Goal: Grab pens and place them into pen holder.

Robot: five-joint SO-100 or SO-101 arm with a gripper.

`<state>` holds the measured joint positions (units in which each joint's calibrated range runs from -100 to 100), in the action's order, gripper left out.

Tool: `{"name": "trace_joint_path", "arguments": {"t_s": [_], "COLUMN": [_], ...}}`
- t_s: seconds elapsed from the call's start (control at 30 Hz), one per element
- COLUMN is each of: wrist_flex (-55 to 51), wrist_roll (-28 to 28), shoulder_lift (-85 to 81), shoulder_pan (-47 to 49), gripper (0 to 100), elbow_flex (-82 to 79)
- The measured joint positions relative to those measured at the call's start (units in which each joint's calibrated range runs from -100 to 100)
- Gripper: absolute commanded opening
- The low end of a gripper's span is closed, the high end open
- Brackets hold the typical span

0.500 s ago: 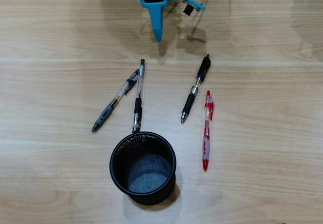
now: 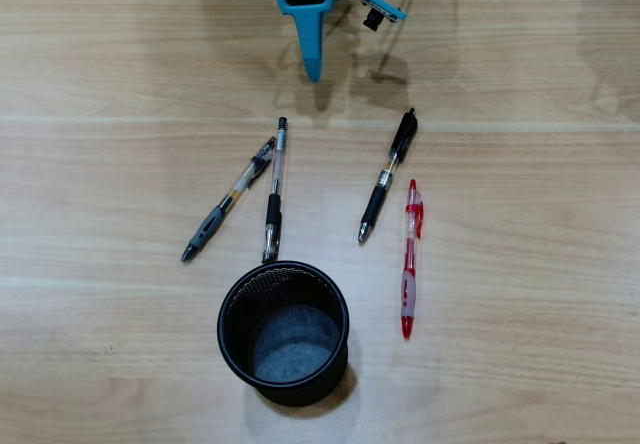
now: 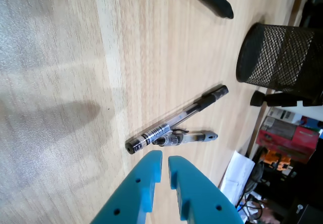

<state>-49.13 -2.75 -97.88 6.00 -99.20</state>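
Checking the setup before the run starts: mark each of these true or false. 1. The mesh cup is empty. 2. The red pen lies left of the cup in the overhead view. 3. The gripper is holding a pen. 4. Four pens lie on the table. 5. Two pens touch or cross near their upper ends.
1. True: the mesh cup shows only its bare bottom.
2. False: the red pen lies right of the cup.
3. False: the gripper holds nothing; its tips are nearly together, above the table.
4. True: the red pen, the grey-grip pen, the slim clear pen and the black pen.
5. True: the grey-grip pen meets the slim clear pen there.
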Motion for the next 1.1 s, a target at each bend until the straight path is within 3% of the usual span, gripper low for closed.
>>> {"name": "trace_joint_path", "arguments": {"t_s": [1.1], "wrist_flex": [0.0], "wrist_roll": [0.0], "shoulder_lift": [0.0], "shoulder_pan": [-0.2], "gripper": [3], "elbow_flex": [0.0]}}
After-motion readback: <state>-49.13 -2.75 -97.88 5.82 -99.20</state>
